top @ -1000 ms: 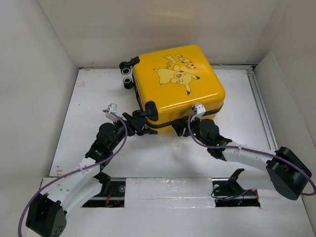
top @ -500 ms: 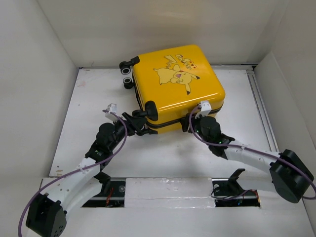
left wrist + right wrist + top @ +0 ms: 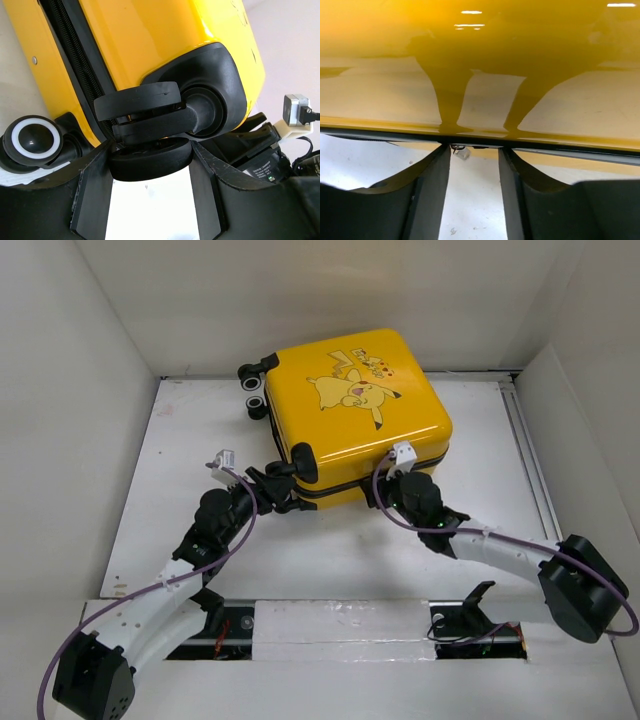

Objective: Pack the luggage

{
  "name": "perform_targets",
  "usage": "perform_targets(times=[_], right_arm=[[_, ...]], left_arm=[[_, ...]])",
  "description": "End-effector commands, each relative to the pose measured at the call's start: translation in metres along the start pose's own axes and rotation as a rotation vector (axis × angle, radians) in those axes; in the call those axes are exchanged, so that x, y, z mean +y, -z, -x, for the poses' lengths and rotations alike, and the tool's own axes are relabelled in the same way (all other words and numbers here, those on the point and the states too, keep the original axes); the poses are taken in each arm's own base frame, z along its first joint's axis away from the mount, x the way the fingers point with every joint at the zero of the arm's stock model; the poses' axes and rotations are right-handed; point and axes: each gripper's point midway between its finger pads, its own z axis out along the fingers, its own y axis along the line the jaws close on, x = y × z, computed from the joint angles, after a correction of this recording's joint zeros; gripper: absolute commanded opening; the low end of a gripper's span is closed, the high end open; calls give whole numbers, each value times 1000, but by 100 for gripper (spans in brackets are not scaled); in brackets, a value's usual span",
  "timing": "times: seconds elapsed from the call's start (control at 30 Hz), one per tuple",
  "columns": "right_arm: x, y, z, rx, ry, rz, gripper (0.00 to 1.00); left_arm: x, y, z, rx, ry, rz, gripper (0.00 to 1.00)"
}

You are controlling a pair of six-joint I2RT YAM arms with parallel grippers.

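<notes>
1. The luggage (image 3: 348, 420), lying closed on the white bench (image 3: 200, 440), is seen shifted slightly leftward and farther back than a second earlier; closing appears nearly finished.
2. The left hand (image 3: 150, 167) is spread around a wheel (image 3: 150, 122); the right hand (image 3: 475, 165) is spread at the zipper seam (image 3: 570, 152).
3. White walls (image 3: 60, 390) enclose the bench.

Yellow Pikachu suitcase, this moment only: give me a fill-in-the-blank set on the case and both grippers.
1. The yellow Pikachu suitcase lies flat with its shells ____.
2. The left gripper has its fingers either side of one of the case's black ____.
3. The right gripper sits at the black ____ seam on the case's near side.
4. The printed cartoon faces ____, toward the top camera.

Missing words: closed; wheels; zipper; up
</notes>
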Motion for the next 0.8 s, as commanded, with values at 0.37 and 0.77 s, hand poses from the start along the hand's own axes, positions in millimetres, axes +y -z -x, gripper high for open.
perform_targets(times=[0.37,0.77], right_arm=[[18,-13,22,-61,29,27,39],[29,-25,26,-75,14,23,0]], left_arm=[[-67,11,25,-61,-25,-264,0],[-67,11,25,-61,-25,-264,0]])
